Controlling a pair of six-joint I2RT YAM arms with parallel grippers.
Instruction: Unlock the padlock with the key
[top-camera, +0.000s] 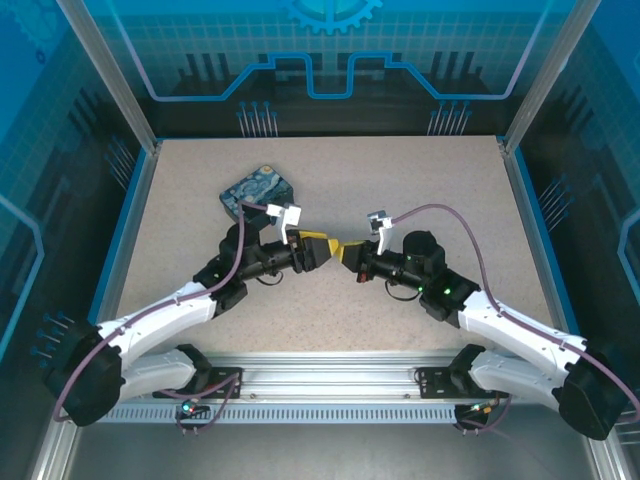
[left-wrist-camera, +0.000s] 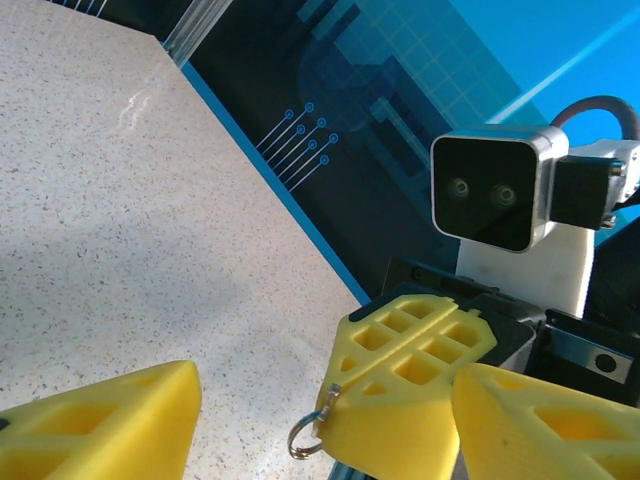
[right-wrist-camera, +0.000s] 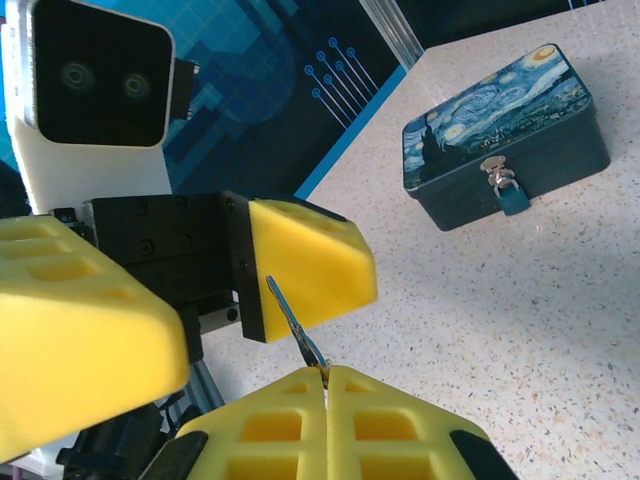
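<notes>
Right end effector (right-wrist-camera: 325, 380) is clamped on the key (right-wrist-camera: 293, 318), ring end between my left end effector's (left-wrist-camera: 325, 395) parted jaws; padlock (right-wrist-camera: 497, 180) hangs on the tin (right-wrist-camera: 500, 110), well apart; judged handover: left must close squarely on the ring end.

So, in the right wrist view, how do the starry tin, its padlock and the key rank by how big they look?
1. The starry-night tin, clearly largest.
2 and 3. The key and the padlock: the key looks longer, but it sits far nearer the camera, so I won't rank them.
</notes>
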